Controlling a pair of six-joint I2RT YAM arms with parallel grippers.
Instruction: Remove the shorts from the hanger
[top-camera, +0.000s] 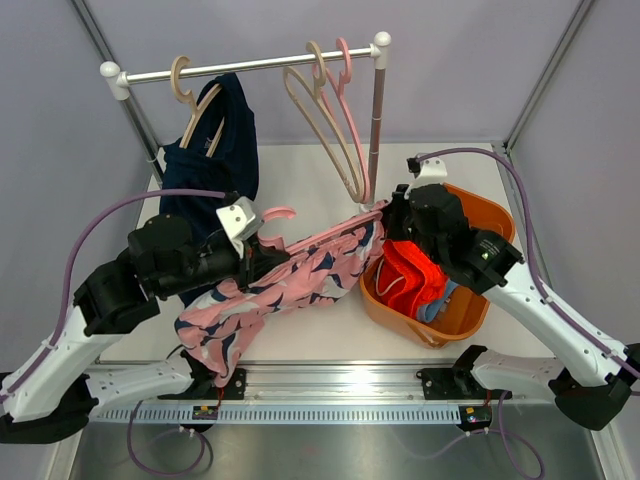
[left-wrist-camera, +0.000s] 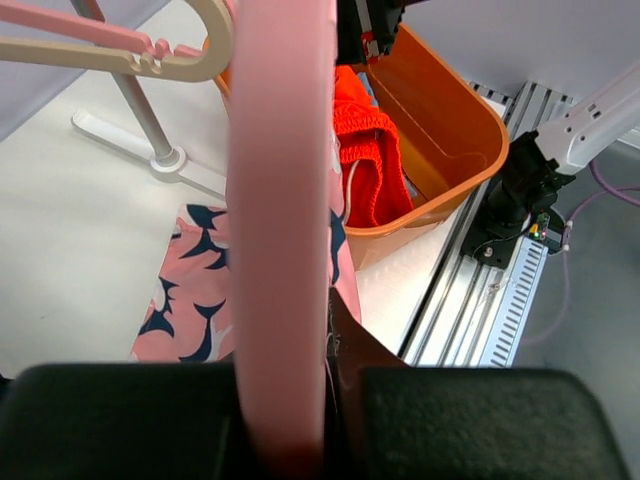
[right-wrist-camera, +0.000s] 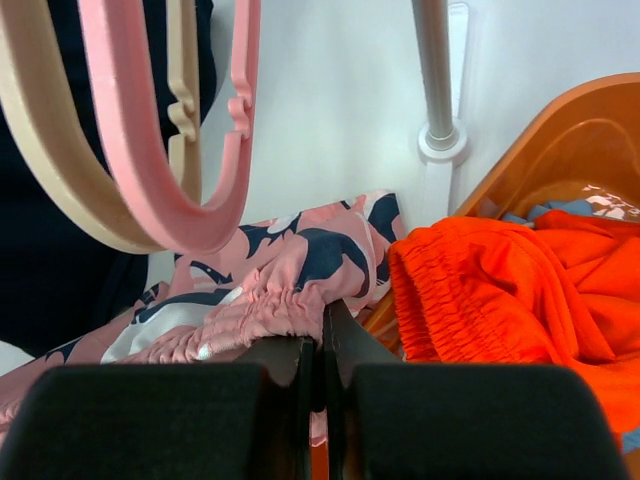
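The counter (top-camera: 320, 345) is viewed from above and behind the arm bases, facing the rack (top-camera: 250, 65) at the far edge. The wrist views are taken just behind the left pincer (left-wrist-camera: 297, 410) and the right pincer (right-wrist-camera: 322, 375), aimed forward and down (very close). The orange tub (top-camera: 470, 312) and the pink patterned shorts (top-camera: 300, 280) are shared by all three.

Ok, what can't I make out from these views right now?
The light blue shorts: top view, nearly buried under the orange shorts in the basket.
Lower bar of the pink hanger: top view, covered by the patterned shorts; left wrist view, blurred.
Hem of the navy shorts: top view, behind the left arm.
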